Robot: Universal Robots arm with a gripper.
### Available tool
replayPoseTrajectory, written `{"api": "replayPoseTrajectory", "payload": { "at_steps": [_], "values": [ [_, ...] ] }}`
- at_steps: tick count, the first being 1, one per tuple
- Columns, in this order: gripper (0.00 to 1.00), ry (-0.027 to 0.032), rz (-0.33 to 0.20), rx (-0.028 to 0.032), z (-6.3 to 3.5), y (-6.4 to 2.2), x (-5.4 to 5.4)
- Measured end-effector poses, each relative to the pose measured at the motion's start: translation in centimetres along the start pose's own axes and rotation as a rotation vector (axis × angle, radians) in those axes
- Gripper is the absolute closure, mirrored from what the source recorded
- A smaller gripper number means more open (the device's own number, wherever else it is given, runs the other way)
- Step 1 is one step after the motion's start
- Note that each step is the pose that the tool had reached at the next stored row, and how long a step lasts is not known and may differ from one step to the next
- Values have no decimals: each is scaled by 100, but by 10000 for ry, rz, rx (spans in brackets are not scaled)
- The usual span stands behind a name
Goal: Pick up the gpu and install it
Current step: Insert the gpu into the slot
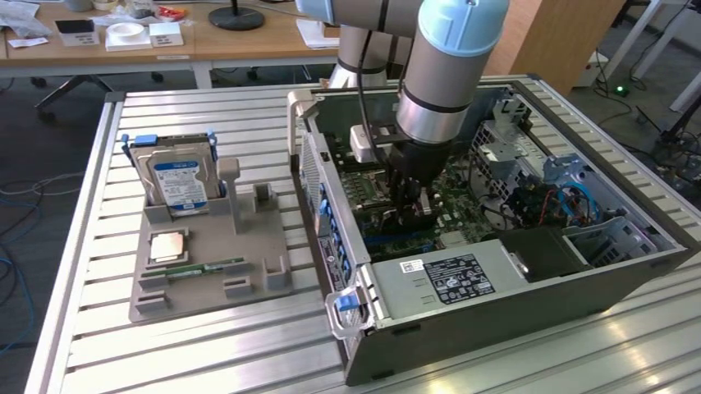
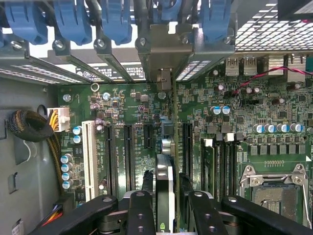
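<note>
The gpu [image 2: 165, 171] stands on edge in a motherboard [image 2: 127, 107] slot, seen from above as a thin strip. Its metal end bracket [image 2: 164, 54] sits at the rear slot openings under the blue latches. My gripper [image 2: 165, 215] straddles the card, one black finger [image 2: 142, 210] on each side, with thin dark gaps between fingers and card, so it reads as open. In the exterior view the gripper [image 1: 414, 209] reaches down inside the open computer case [image 1: 493, 279], and the arm hides the card there.
Empty expansion slots and a white slot [image 2: 89, 159] lie beside the card; the CPU socket [image 2: 274, 191] is on the other side. Left of the case in the exterior view, a grey fixture [image 1: 208, 263] holds a hard drive [image 1: 180, 182] and a RAM stick [image 1: 203, 268].
</note>
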State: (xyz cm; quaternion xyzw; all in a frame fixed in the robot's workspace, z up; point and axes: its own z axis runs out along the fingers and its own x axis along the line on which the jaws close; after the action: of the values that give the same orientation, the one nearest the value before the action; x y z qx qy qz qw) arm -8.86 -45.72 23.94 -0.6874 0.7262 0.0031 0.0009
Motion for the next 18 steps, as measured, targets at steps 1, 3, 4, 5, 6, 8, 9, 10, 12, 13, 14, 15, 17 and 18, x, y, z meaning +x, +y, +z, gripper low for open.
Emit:
{"api": "replayPoseTrajectory", "payload": {
  "at_steps": [1,3,4,5,6,8,9,10,12,13,14,15,17,18],
  "values": [
    [66,0,-1,0,0,0,0],
    [66,2,-1,-1,-22,0,0],
    [66,1,-1,0,-45,0,0],
    [66,1,-1,0,-72,0,0],
    [66,1,-1,-1,-103,0,0],
    [66,1,-1,0,-167,0,-1],
    [66,0,-1,0,-199,0,-1],
    [66,0,-1,0,-231,0,-1],
    [66,0,-1,0,-291,0,-1],
    [66,2,-1,-1,-316,1,-1],
    [66,2,-1,0,-333,1,-2],
    [66,0,-1,0,-338,1,-2],
    [66,0,-2,0,-338,1,-2],
    [66,0,-2,0,-338,1,-2]
  ]
}}
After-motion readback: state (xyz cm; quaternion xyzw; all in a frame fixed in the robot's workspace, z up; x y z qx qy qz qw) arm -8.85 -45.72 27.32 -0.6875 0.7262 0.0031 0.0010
